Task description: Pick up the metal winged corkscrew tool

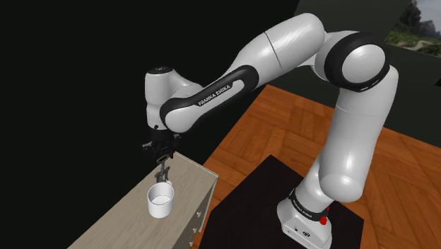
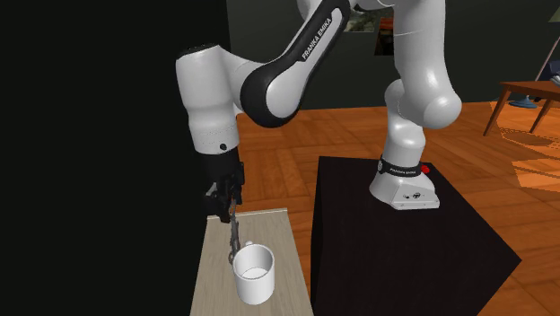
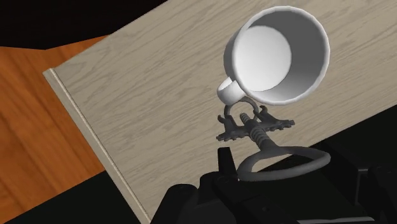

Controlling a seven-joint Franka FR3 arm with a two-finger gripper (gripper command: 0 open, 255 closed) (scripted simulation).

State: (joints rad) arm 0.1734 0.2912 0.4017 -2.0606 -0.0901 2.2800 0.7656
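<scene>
- Tool (image 2: 225, 208): the two black fingers are closing narrowly on the top loop of the winged corkscrew and are gripping nothing else. The tool is pointing straight down from the white arm (image 1: 283, 56).
- Winged corkscrew (image 2: 234, 235): this dark metal piece is hanging lengthwise below the fingers, loop uppermost and wings and collar lowermost. It is sitting over the surface near the short end that is facing the stand. Its lower end appears to be clear of the surface, so the lift is looking underway.
- Surface (image 3: 146, 95): a pale wood-grain top is carrying the items, and drawer fronts are showing below one long edge.
- White mug (image 3: 280, 54): it is standing upright and empty, just beside the corkscrew and further from that short end. Its handle is facing the hanging wings, and whether they are touching I cannot tell.
- Risk, slipping: the hold is bearing only on a thin curved loop, so the corkscrew is liable to pivot or slide out.
- Risk, collision: the mug is crowding the lower end, so any sideways swing toward it is likely to knock or tip it.
- Surroundings: the black stand (image 2: 395, 242) and the wooden floor (image 1: 283, 134) are lying well apart from the grasp.
</scene>
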